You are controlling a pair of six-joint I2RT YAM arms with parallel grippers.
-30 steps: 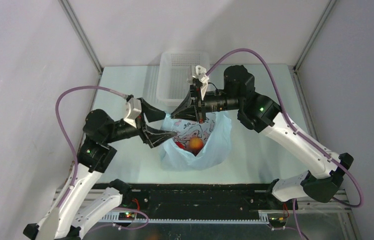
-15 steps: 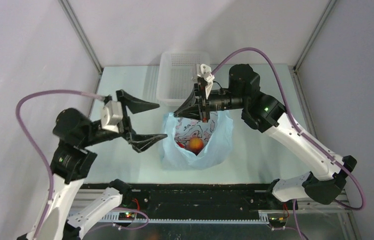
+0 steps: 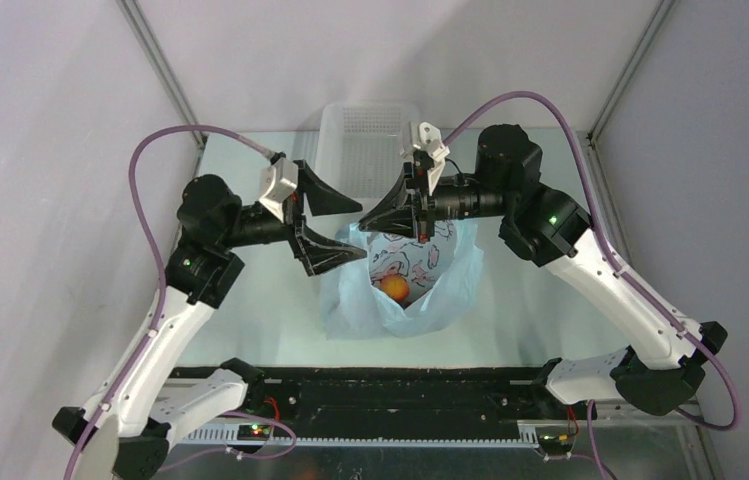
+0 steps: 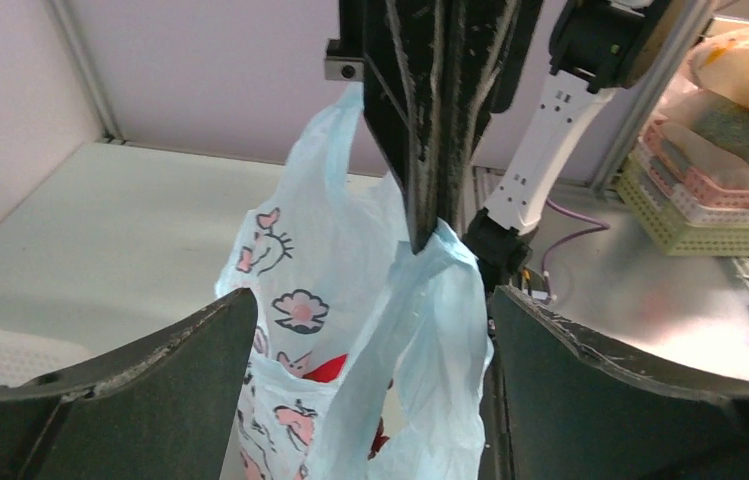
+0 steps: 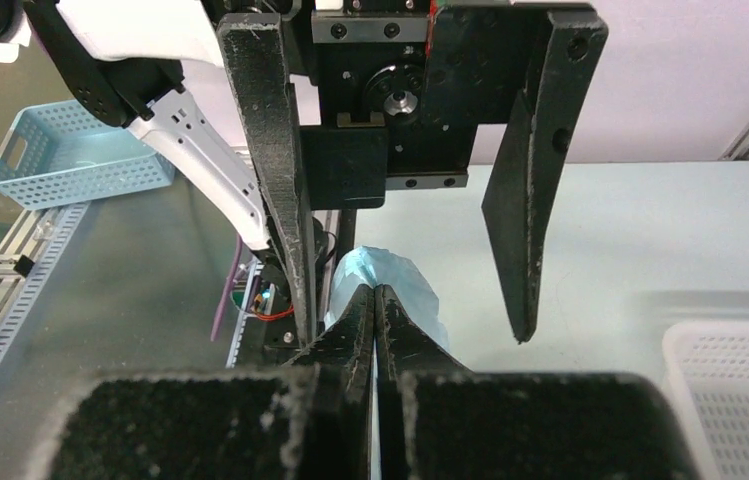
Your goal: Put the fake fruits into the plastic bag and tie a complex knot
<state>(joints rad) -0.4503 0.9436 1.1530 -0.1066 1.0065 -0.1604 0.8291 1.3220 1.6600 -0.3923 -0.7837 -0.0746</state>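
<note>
Inside the plastic bag [image 3: 360, 305] we see an orange-peach fruit [image 3: 395, 288] and a glimpse of a red fruit [image 4: 335, 368]. At the bag's top edge, the right gripper [image 5: 377, 295] has its jaws pinched tight on a bunched fold of blue plastic, holding the bag upright on the table [image 3: 250, 300]. Just left of the bag, the left gripper [image 4: 372, 300] has its jaws spread wide, holding nothing. Just behind the bag sits a white basket [image 3: 328, 160].

The pale green table [image 3: 260, 300] carries the light-blue plastic bag [image 3: 360, 305] at frame centre; the white perforated basket [image 3: 360, 135] sits at upper centre.
</note>
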